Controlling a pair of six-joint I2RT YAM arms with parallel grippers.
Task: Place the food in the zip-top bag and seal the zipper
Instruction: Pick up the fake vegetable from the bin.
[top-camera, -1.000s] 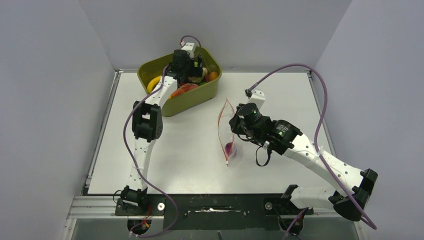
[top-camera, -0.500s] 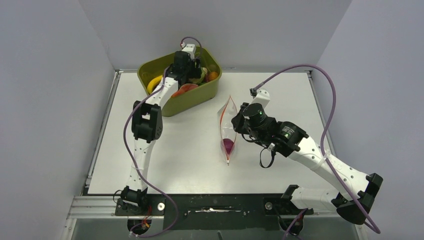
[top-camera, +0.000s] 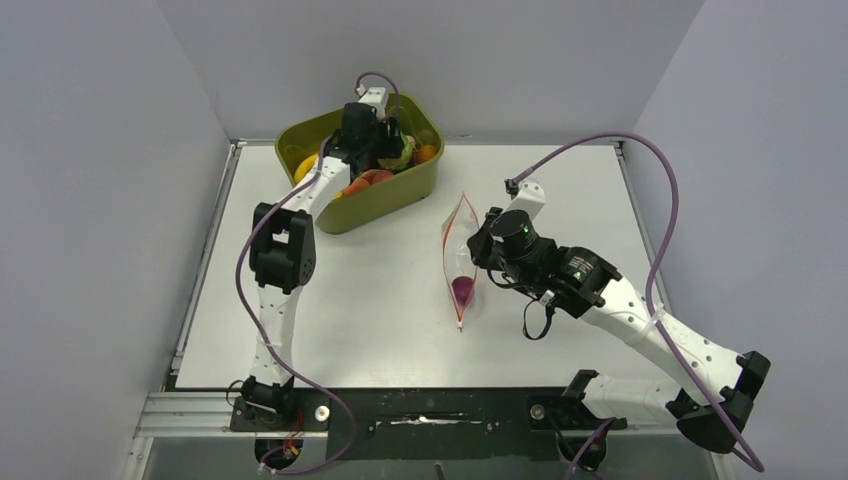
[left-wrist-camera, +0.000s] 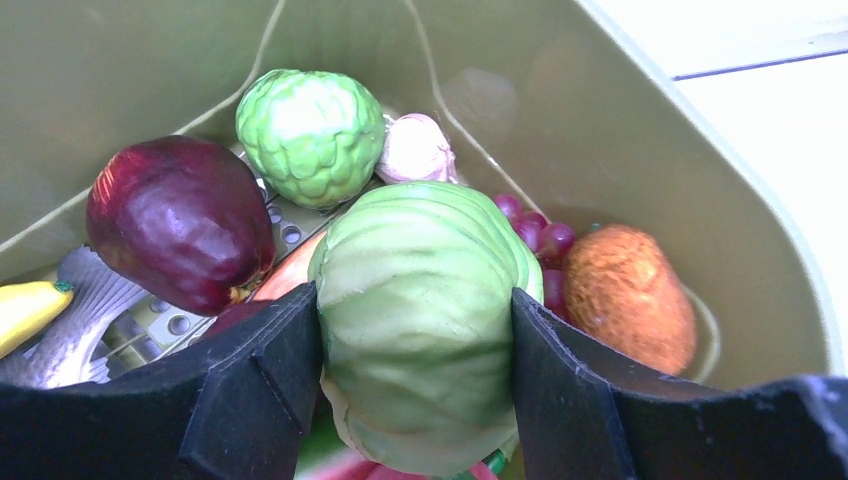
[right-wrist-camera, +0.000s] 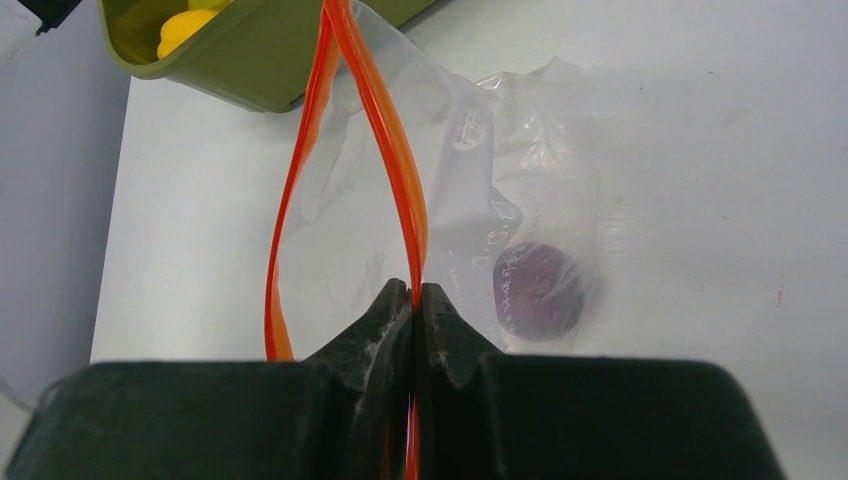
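Observation:
My left gripper (left-wrist-camera: 415, 330) is inside the olive-green tub (top-camera: 400, 192), shut on a pale green ribbed toy vegetable (left-wrist-camera: 420, 310). Other food lies around it: a dark purple fruit (left-wrist-camera: 175, 220), a bumpy green fruit (left-wrist-camera: 310, 130), a pale garlic (left-wrist-camera: 415, 150), red grapes (left-wrist-camera: 540, 235), an orange-brown piece (left-wrist-camera: 625, 295). My right gripper (right-wrist-camera: 413, 290) is shut on one side of the red-orange zipper (right-wrist-camera: 400, 170) of the clear zip-top bag (top-camera: 460, 262). The bag's mouth gapes open and a purple food piece (right-wrist-camera: 538, 288) lies inside it.
The tub stands at the table's back left, its near corner (right-wrist-camera: 230, 60) close to the bag's mouth. A yellow piece (right-wrist-camera: 185, 25) shows in the tub. White table (top-camera: 340, 300) lies between the arms; grey walls close in both sides.
My right gripper has moved slightly right and back with the bag's rim, and the bag's mouth has opened wider. My left gripper has shifted a little within the tub.

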